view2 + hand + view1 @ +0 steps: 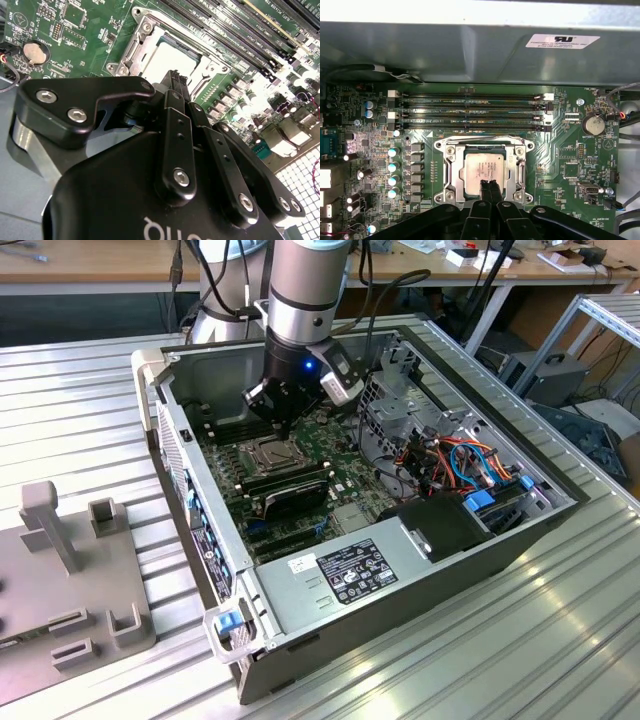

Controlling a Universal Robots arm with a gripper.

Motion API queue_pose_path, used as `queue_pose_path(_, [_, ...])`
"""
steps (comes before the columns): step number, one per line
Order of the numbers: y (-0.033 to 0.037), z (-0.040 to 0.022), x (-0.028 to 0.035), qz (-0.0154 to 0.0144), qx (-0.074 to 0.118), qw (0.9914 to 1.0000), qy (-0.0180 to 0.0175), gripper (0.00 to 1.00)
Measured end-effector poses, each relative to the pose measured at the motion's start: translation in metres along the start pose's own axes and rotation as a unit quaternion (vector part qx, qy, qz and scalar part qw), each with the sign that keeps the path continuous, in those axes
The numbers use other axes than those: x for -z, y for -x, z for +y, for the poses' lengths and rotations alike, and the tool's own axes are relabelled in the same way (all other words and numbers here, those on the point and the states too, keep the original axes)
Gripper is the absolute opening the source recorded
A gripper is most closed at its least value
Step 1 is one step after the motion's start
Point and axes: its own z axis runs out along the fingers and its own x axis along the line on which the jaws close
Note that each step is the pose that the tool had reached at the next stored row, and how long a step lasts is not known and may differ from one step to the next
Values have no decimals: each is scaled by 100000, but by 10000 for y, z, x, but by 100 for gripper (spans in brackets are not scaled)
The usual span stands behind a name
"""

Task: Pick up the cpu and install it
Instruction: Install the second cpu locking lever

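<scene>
The cpu [481, 165] is a flat silver-grey square lying level inside the metal socket frame [485, 144] on the green motherboard, and the second wrist view shows the cpu [167, 57] beyond the fingers. My gripper [489, 186] hangs just above the cpu's near edge, its two black fingers [172, 85] pressed together with nothing between them. In the exterior view my gripper [284, 426] is down inside the open computer case, right over the socket [272, 452].
Several memory slots [470, 110] run beside the socket, below the case wall [470, 45]. A long black expansion card [292, 490] lies near the socket. The power supply [345, 575] and a cable bundle [460, 460] fill the case's exterior view's right. A grey fixture [60, 570] stands outside.
</scene>
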Motion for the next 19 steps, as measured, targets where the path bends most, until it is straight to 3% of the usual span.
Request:
queue_pose_path(12, [0,-57,0,-3,5,100000,-4,11])
queue_pose_path(19, [-1,-125,0,0,2,100000,1,11])
